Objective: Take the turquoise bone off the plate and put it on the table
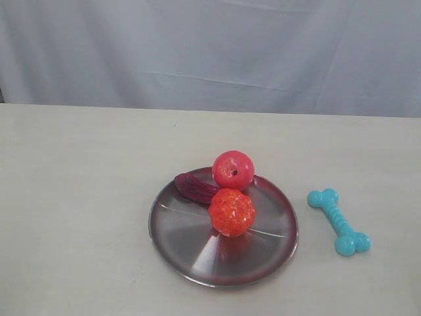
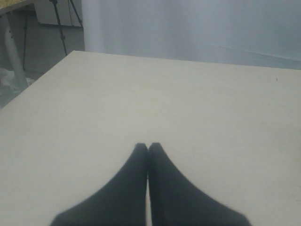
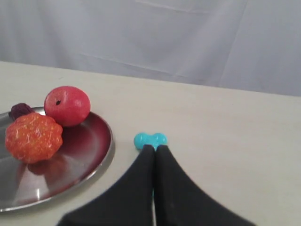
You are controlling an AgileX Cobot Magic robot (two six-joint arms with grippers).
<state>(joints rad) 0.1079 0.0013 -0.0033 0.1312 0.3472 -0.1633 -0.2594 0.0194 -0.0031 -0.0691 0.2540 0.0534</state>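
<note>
**Operator:** Where is the turquoise bone (image 1: 339, 222) now?

**Helper:** It lies flat on the table (image 1: 79, 197), just beside the plate (image 1: 191, 243), on the plate's right side in the exterior view. It does not touch the plate. Only a red ball (image 1: 233, 170), a bumpy orange ball (image 1: 231, 212) and a dark purple toy (image 1: 194, 187) sit on the plate. So I think your job is done, or very nearly.

**Operator:** Which arm is closer to it?

**Helper:** Your right one. In the right wrist view, one knobby end of the bone peeks out just past the tips of the right gripper (image 3: 155, 147). The bone is straight ahead of it. The left gripper (image 2: 148, 145) sees only bare table, so it is well apart from the bone.

**Operator:** Are my grippers holding anything?

**Helper:** No. On both, the two black fingers are pressed together with nothing between them.

**Operator:** Which way does the bone point?

**Helper:** It lies on a slant. In the exterior view, its far end leans toward the plate and its near end leans away. From your right gripper you look almost along its length, so you see only one end, and the rest is hidden behind the fingers.

**Operator:** What if I want to touch it again?

**Helper:** Then use the right arm. You would need to spread its fingers first and turn them to cross the ribbed middle. But I would leave the bone where it is.
</note>
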